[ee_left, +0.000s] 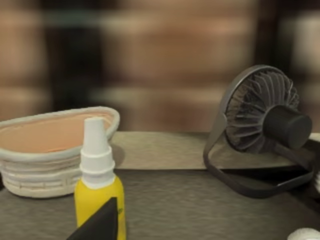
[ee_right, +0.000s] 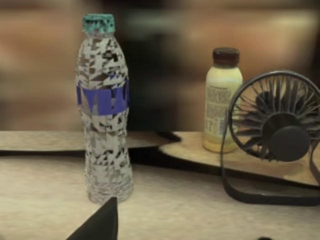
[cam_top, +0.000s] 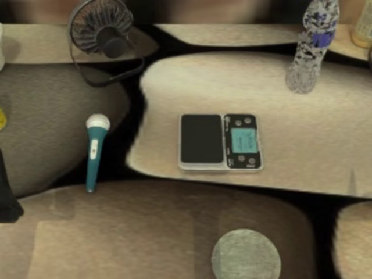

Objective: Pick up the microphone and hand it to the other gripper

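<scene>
The microphone point(cam_top: 95, 150) lies flat on the table's left part, its round white head toward the back and its teal handle toward the front. Only the white head point(ee_left: 304, 234) shows at the edge of the left wrist view. My left arm point(cam_top: 7, 200) sits at the far left edge, left of the microphone and apart from it. Its gripper point(ee_left: 190, 236) is open and empty, with one black finger point(ee_left: 100, 222) in sight. My right gripper point(ee_right: 182, 236), the other gripper, is out of the top view. It is open and empty off the right edge, well in front of the bottles.
A black desk fan point(cam_top: 104, 35) stands behind the microphone. A pocket scale point(cam_top: 221, 142) lies mid-table and a grey round pad point(cam_top: 246, 256) at the front. A water bottle point(cam_top: 311, 46) and cream bottle point(ee_right: 222, 100) stand back right. A basket point(ee_left: 50, 150) and yellow dropper bottle point(ee_left: 99, 190) are far left.
</scene>
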{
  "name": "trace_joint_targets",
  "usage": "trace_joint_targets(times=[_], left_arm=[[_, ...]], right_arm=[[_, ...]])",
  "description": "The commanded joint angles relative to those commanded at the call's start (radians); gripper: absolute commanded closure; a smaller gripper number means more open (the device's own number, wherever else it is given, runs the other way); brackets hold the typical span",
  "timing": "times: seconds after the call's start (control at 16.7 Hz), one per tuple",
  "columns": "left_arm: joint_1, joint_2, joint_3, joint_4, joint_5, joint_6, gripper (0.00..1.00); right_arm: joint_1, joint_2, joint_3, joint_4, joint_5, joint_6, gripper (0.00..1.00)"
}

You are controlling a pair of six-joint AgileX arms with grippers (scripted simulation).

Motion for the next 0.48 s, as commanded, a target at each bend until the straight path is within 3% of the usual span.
trace_joint_targets(times=[0.24, 0.48], left_arm=[[-0.008, 0.031, 0.031, -0.021, 0.0, -0.007, 0.0], [-0.047, 0.221, 0.195, -0.133, -0.004, -0.043, 0.0]], right_arm=[[0.0, 0.0, 0.0, 0.0, 0.0, 0.0, 0.0], [0.0, 0.0, 0.0, 0.0, 0.0, 0.0, 0.0]])
